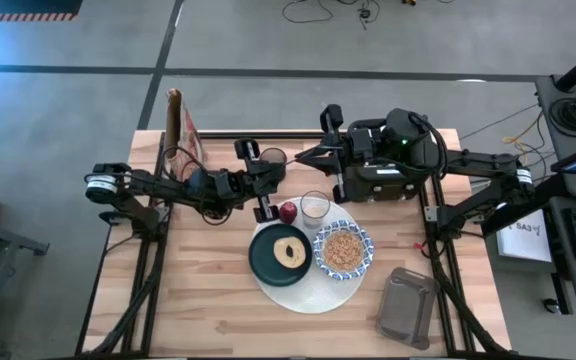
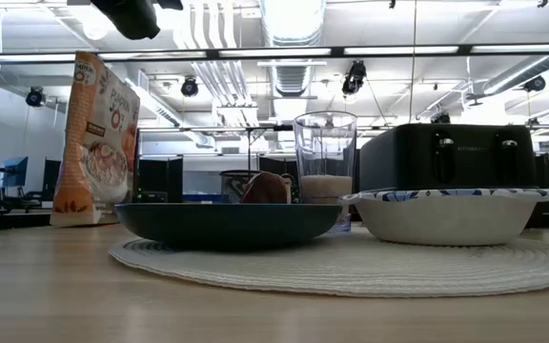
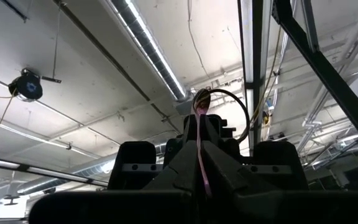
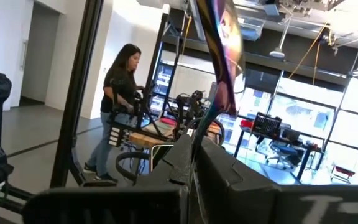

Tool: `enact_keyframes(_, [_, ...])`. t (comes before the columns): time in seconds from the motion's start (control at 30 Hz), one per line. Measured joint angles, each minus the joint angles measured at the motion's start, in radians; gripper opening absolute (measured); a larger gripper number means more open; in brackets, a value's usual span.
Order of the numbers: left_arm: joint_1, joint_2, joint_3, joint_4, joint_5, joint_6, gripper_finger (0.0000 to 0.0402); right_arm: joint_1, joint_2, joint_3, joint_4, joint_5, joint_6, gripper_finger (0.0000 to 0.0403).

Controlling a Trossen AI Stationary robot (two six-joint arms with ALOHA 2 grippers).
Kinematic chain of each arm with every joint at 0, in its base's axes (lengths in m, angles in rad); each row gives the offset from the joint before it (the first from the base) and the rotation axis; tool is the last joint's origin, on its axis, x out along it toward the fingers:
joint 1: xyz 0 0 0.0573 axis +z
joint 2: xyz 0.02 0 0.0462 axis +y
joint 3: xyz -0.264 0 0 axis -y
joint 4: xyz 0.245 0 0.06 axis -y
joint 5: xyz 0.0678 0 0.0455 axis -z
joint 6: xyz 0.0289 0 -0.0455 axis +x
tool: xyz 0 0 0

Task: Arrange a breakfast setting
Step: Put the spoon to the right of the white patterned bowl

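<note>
While both arms sit raised behind the mat (image 1: pixel 303 295), I see the left gripper (image 1: pixel 265 165) with fingers (image 3: pixel 197 149) pinched on a thin spoon (image 3: pixel 199 109), and the right gripper (image 1: pixel 308 155) likewise clamped on a shiny strip (image 4: pixel 222 43). On the mat: plate (image 1: pixel 268 262) holding the bagel (image 1: pixel 290 250), bowl (image 1: pixel 345 251) beside it, glass (image 1: pixel 314 207) and apple (image 1: pixel 287 211) behind. Toaster (image 1: pixel 378 178) on the bench (image 1: pixel 198 310) behind.
</note>
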Motion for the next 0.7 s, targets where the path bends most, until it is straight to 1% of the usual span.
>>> enact_keyframes(0.17, [0.000, 0.000, 0.000, 0.006, 0.000, -0.003, 0.0000, 0.000, 0.010, 0.002, 0.008, -0.001, 0.000, 0.0009])
enact_keyframes(0.33, [0.000, 0.000, 0.000, 0.007, 0.004, -0.003, 0.0000, 0.000, 0.022, 0.005, 0.006, -0.006, -0.044, 0.0009])
enact_keyframes(0.47, [0.000, -0.001, 0.000, 0.000, 0.001, -0.012, 0.0001, 0.000, 0.021, 0.014, -0.002, -0.003, -0.034, 0.0008])
enact_keyframes(0.57, [0.000, -0.001, 0.000, -0.010, -0.003, -0.022, 0.0009, 0.000, 0.021, 0.026, -0.032, 0.000, -0.028, 0.0008])
enact_keyframes(0.7, [0.000, -0.001, 0.000, -0.048, -0.003, -0.029, 0.0031, 0.000, 0.029, 0.044, -0.090, 0.000, -0.042, 0.0008])
